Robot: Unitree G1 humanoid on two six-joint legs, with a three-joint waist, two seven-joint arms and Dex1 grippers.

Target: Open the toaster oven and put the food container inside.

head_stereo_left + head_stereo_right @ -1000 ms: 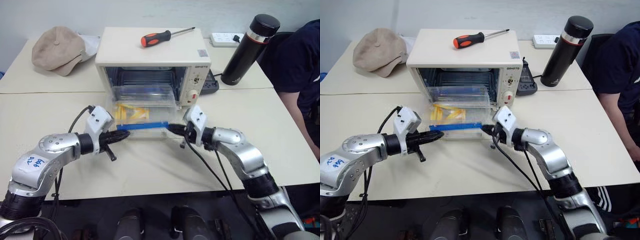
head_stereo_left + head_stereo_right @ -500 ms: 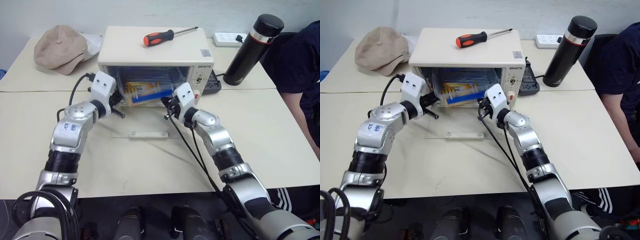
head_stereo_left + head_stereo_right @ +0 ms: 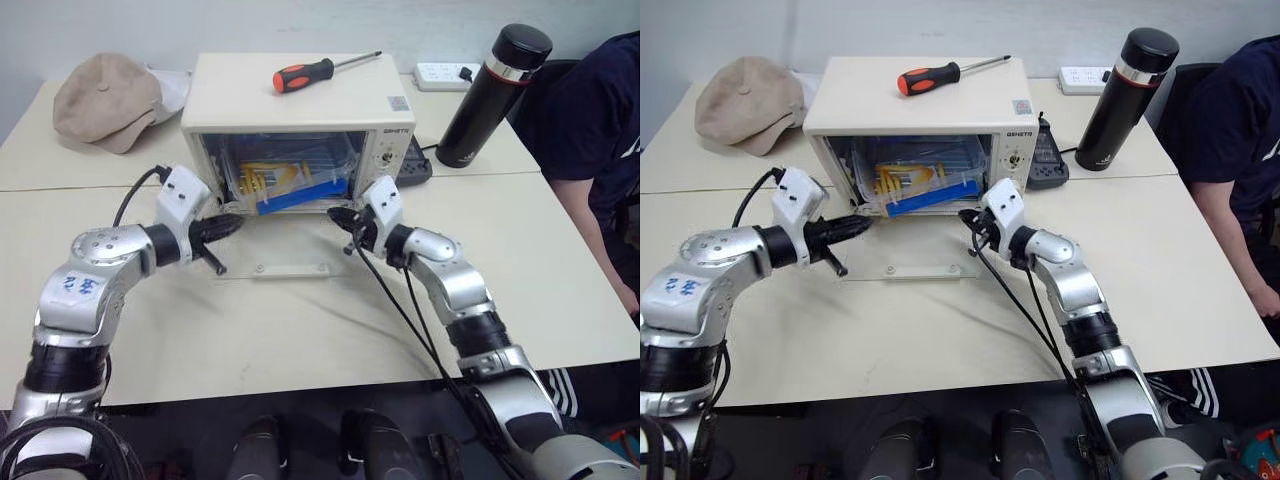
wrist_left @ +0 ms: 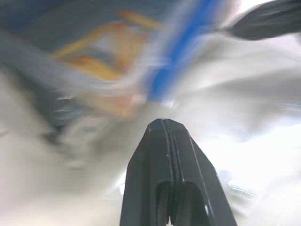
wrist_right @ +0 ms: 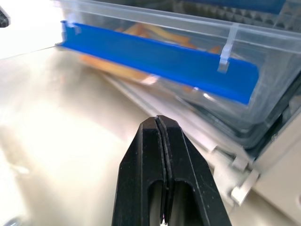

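Head views: toaster oven at the tabletop's far edge, door down; food container tilted in its mouth, partly in. Left gripper and right gripper flank it.

Wrist views: both jaws shut, empty.

Next: nudge container fully in.

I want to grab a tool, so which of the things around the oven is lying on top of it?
The screwdriver with the red and black handle; the cap and the black bottle are on the table.
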